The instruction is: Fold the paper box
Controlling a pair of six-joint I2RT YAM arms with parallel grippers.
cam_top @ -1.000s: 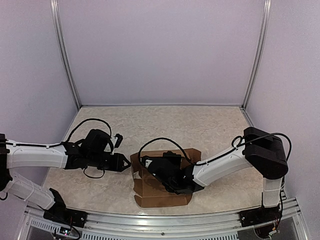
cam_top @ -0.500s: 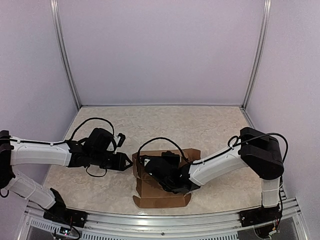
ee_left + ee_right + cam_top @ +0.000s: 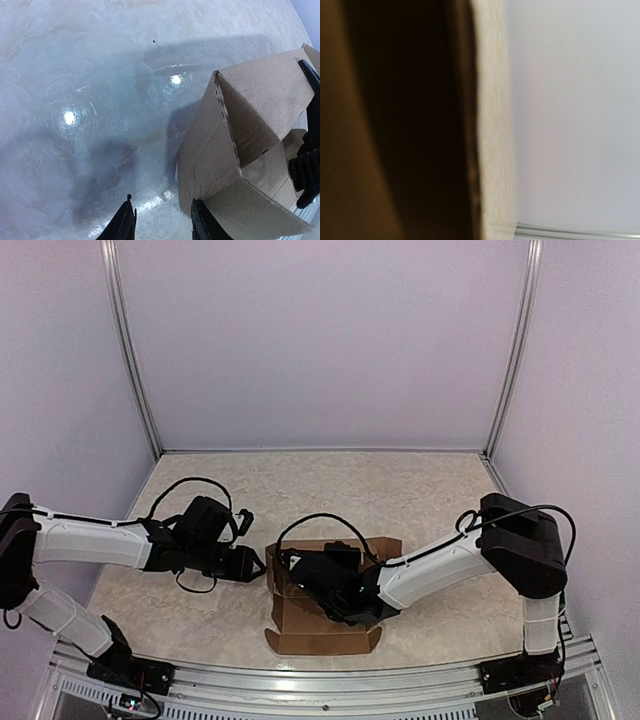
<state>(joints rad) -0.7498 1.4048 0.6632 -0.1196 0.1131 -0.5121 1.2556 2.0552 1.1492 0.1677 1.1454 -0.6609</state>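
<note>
Plain brown box (image 3: 322, 632), half-folded, sits near-centre on the counter (image 3: 400, 490). Left gripper (image 3: 256, 565) reaches in low from the left, jaws spread beside its corner. Right gripper (image 3: 305, 585) leans into it, jaws pressed together, perhaps on cardboard.

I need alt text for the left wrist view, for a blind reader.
A plain brown cardboard box, partly folded with flaps standing up, sits at the right on a glossy pale marbled table. The left gripper shows two black fingertips at the bottom edge, apart, holding nothing.
</note>
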